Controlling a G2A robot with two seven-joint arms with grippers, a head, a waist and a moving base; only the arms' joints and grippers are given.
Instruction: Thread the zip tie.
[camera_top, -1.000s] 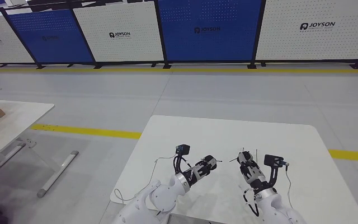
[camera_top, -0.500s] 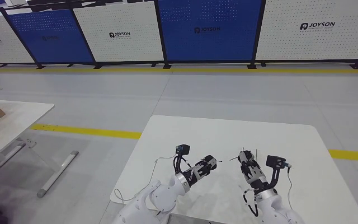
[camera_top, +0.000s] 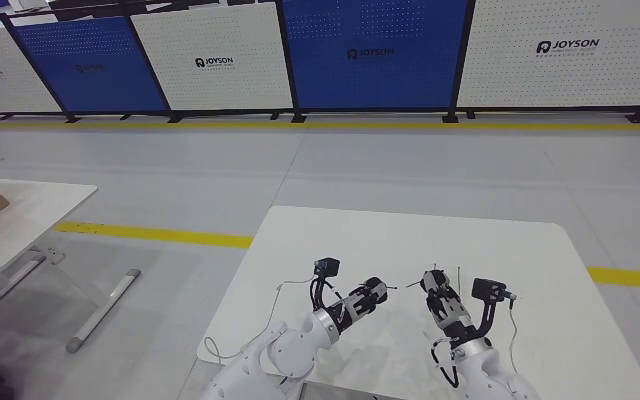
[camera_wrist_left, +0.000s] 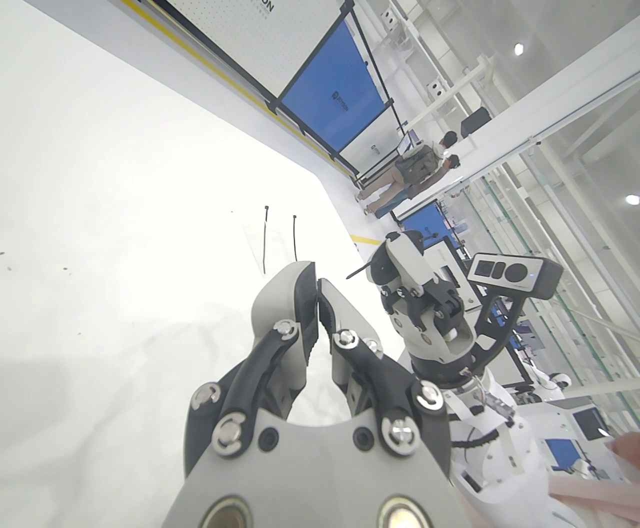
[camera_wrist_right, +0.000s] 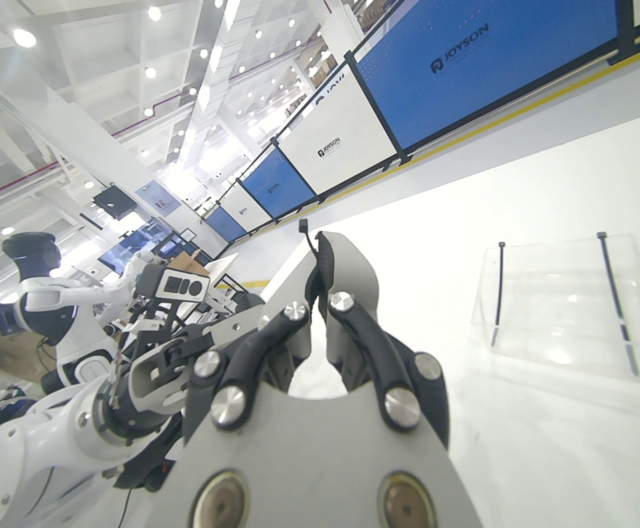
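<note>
My right gripper (camera_wrist_right: 317, 260) is clamped on the zip tie (camera_wrist_right: 303, 227). Only the head and a short bit of strap poke past the fingertips, and the rest is buried between the pads. My left gripper (camera_wrist_left: 317, 287) is clenched too, pads pressed together, but I can't make out if anything's pinched in there. From the top camera both sit close together over the near part of the table (camera_top: 400, 240), and the tie is barely a sliver. Two more ties (camera_wrist_right: 501, 285) lie on a clear stand (camera_wrist_right: 550, 320) whose edges are hard to trace. The table is white and the floor grey with a yellow line (camera_top: 150, 234). Blue and white pegboard panels (camera_top: 375, 50) stand behind.
</note>
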